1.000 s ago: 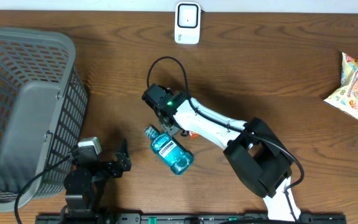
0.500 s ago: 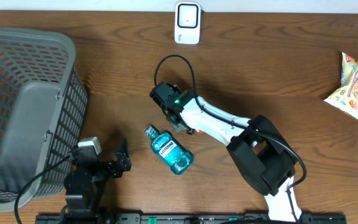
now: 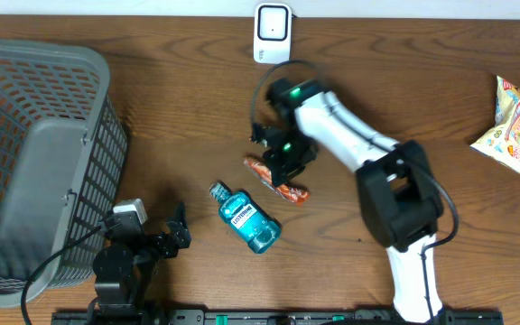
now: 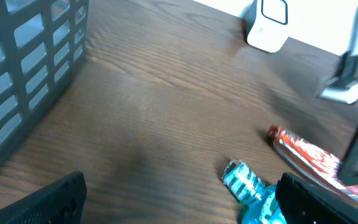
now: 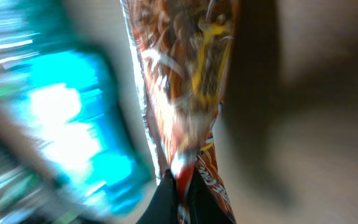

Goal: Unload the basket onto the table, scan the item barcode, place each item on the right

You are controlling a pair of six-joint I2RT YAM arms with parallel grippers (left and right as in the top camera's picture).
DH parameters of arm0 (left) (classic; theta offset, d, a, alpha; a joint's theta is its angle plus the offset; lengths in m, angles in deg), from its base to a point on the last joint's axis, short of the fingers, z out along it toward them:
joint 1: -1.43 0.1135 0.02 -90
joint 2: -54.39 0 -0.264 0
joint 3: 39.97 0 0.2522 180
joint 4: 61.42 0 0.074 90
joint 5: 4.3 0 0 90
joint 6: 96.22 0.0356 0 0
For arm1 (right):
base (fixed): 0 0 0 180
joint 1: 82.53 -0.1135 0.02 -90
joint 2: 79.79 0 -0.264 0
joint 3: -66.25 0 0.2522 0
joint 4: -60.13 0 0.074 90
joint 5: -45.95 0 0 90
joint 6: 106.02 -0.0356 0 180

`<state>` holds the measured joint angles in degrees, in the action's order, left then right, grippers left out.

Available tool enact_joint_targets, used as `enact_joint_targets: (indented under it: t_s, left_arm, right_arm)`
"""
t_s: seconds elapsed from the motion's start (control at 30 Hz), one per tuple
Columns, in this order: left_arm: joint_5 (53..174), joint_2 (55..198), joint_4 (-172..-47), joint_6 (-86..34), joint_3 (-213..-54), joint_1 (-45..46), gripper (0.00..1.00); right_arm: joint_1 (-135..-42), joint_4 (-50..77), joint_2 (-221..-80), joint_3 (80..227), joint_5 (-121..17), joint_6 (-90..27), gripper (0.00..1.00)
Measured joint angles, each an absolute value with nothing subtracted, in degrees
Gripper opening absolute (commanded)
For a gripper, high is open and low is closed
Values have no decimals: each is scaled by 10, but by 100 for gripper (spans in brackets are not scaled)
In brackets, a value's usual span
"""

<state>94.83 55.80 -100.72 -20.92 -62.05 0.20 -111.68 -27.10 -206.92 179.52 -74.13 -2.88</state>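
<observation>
While the left gripper (image 3: 177, 227) rests left of the blue bottle (image 3: 246, 217) with its jaws wide apart, out of the way, the right gripper (image 3: 284, 161), just right of the bottle, pinches the red snack packet (image 3: 289, 189) near its middle. That is probably so it can reposition it right beside the bottle.

surface: dark wood table (image 3: 170, 99) | backdrop: pale strip (image 3: 422, 7) along far edge
</observation>
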Motion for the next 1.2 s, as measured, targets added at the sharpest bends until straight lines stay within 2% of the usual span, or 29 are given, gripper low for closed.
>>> enact_joint_targets:
  t_s: [0.17,0.33,0.37,0.43,0.47,0.53,0.57,0.6,0.63,0.87,1.2]
  left_arm:
    - [948,558,-1007,-209,-620,2,98]
    - [948,558,-1007,-209,-620,2,98]
    - [948,558,-1007,-209,-620,2,98]
    - [948,558,-1007,-209,-620,2,98]
    - [948,558,-1007,-209,-620,2,98]
    - [948,558,-1007,-209,-620,2,98]
    - [948,558,-1007,-209,-620,2,98]
    - [948,558,-1007,-209,-620,2,98]
    - [948,558,-1007,-209,-620,2,98]
    - [948,558,-1007,-209,-620,2,98]
    - [948,558,-1007,-209,-620,2,98]
  right_arm:
    - [-1066,-310,-2069,1788,-965,92,1]
    - [-1056,-339,-2069,1769,-1107,150,2]
    - [-1057,-335,-2069,1769,-1121,156,10]
    - [-1059,-319,-2069,1769,-1129,163,44]
    - [-1059,-313,-2069,1769,-1128,170,50]
    - [-1062,-302,-2069,1769,-1112,174,52]
    - [-1063,-299,-2069,1769,-1098,173,59]
    - [-1066,-296,-2069,1769,-1080,171,80]
    - [-1069,-289,-2069,1769,-1055,159,89]
    - [-1117,-218,-2069,1769,-778,29,88]
    - [-1240,-227,-2066,1769,-502,-99,90]
